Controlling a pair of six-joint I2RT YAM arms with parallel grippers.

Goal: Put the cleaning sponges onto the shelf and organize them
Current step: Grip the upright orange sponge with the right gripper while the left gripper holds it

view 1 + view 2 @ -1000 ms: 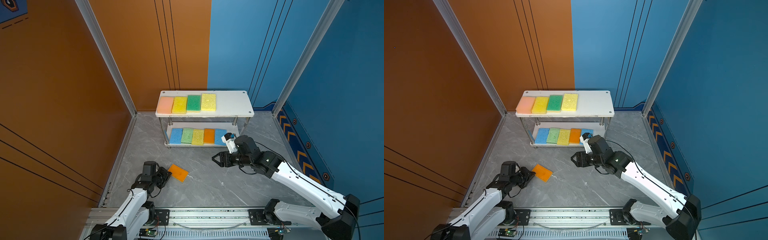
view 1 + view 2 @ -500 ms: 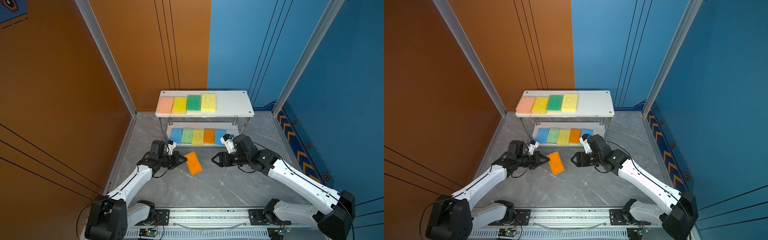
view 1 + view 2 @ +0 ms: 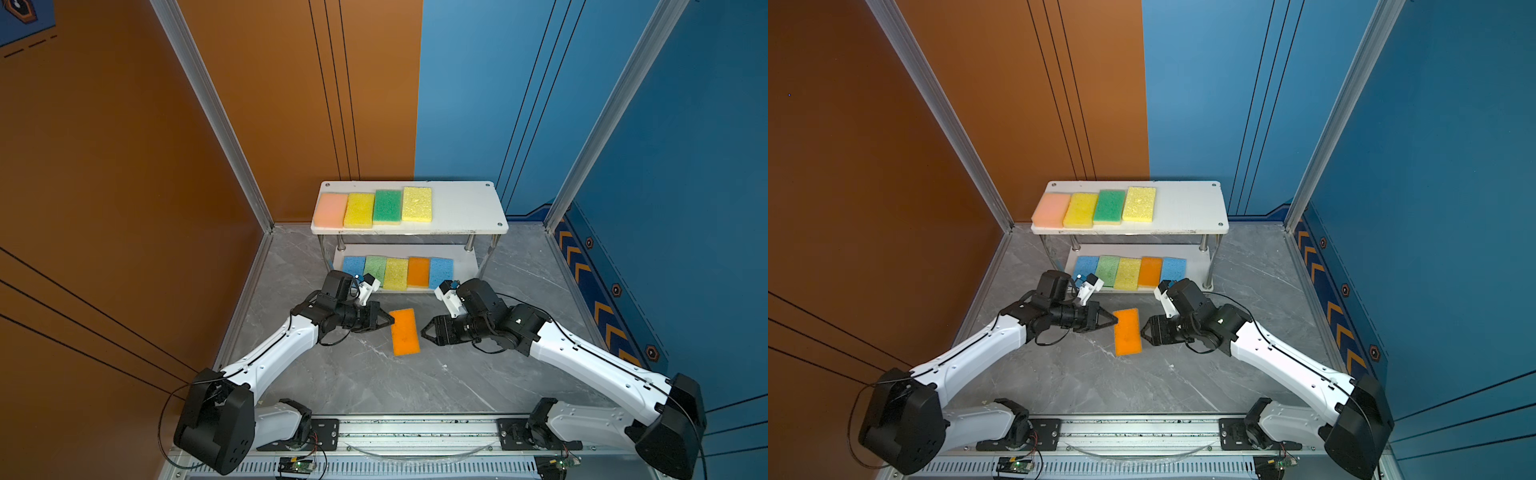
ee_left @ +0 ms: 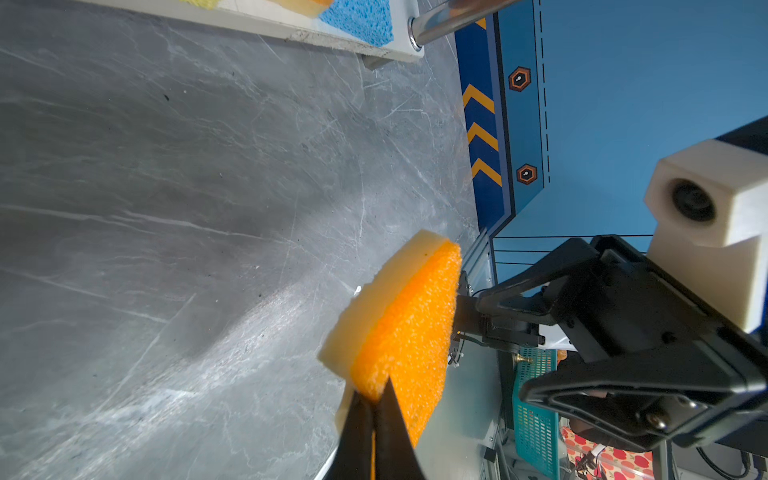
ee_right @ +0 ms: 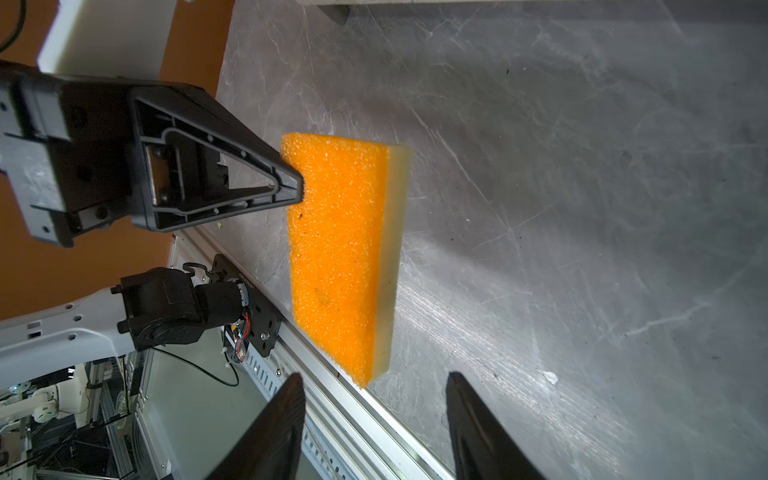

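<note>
Nearly finished, by the look: left fingers point(image 3: 380, 321) pinch a corner of the last orange sponge point(image 3: 405, 332), held off the desk point(image 3: 374, 382). Right fingers point(image 5: 274, 432), spread apart, face its other long edge – a handover seems next. Behind, the shelf point(image 3: 465, 208) carries nine sponges – both boards' right ends are bare.
</note>
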